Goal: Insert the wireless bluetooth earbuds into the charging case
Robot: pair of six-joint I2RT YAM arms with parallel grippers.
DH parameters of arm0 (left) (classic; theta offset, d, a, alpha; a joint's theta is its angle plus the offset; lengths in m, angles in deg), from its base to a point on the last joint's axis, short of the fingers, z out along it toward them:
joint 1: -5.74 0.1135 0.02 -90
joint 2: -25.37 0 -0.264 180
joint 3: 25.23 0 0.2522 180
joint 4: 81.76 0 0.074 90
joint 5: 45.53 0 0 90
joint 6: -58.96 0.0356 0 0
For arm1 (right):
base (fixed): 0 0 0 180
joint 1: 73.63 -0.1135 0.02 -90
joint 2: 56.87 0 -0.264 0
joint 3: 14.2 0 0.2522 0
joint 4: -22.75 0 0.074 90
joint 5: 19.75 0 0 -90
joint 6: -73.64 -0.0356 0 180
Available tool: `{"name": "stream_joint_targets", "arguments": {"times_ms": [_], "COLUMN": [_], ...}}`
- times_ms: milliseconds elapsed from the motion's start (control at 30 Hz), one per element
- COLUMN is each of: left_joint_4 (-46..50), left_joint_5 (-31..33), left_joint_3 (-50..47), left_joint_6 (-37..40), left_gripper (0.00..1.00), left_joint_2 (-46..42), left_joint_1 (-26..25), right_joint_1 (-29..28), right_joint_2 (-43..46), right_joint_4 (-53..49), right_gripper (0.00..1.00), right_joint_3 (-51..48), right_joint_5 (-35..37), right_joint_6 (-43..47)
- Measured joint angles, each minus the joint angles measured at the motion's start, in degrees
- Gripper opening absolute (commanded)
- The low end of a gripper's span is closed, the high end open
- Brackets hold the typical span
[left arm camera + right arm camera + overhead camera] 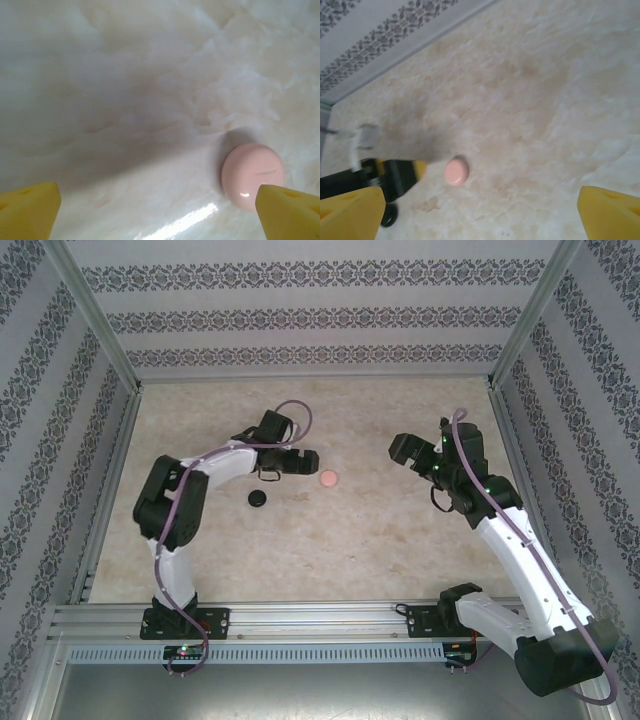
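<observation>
Left arm (215, 465) folded, left fingers (30, 207) splayed near pink case (252, 172), right arm (510, 540) outstretched, right fingers (612, 212) splayed

Soft, even light is flooding my table (400, 540), with only faint shadows falling. Up close, glare is streaking its surface, a highlight is glinting on the pink case (252, 170), and my yellow fingertips (30, 207) are blurring out of focus.
</observation>
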State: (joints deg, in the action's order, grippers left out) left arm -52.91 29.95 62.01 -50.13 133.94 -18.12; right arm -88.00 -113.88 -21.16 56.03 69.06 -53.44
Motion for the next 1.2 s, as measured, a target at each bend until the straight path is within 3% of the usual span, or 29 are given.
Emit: {"name": "stream_joint_targets", "arguments": {"times_ms": [167, 333, 467, 667, 800, 933, 1200], "left_joint_4": [-3.28, -14.8, -19.69, -27.8, -35.56, -45.64, -60.81], "left_joint_5": [7.5, 15.23, 20.33, 25.66, 27.8, 26.99, 20.85], "left_joint_3": [-6.27, -18.12, -26.62, -40.39, -48.63, -54.18, -54.9], "left_joint_6": [4.24, 11.63, 16.26, 20.04, 21.55, 21.9, 21.68], "left_gripper": [1.0, 0.99, 0.99, 1.0, 1.0, 1.0, 1.0], "left_joint_2": [-17.0, -32.0, -37.29, -43.85, -43.78, -37.94, -23.98], "left_joint_1": [0.35, 0.37, 1.36, 9.07, 12.74, 15.76, 20.22], "right_joint_1": [0.7, 1.53, 2.58, 4.46, 5.29, 5.64, 8.76], "right_joint_2": [0.09, -1.05, -6.88, -14.6, -18.32, -20.9, -24.37], "right_joint_4": [1.38, 13.31, 23.63, 39.3, 49.57, 58.64, 75.71], "right_gripper": [0.98, 0.98, 0.98, 0.98, 0.98, 0.98, 0.98], "right_joint_3": [0.61, -6.95, -13.42, -23.1, -27.28, -30.58, -36.65], "right_joint_5": [12.11, 25.07, 29.83, 31.63, 30.93, 28.28, 20.55], "right_joint_6": [4.66, 13.53, 21.31, 29.05, 32.46, 35.01, 35.82]}}
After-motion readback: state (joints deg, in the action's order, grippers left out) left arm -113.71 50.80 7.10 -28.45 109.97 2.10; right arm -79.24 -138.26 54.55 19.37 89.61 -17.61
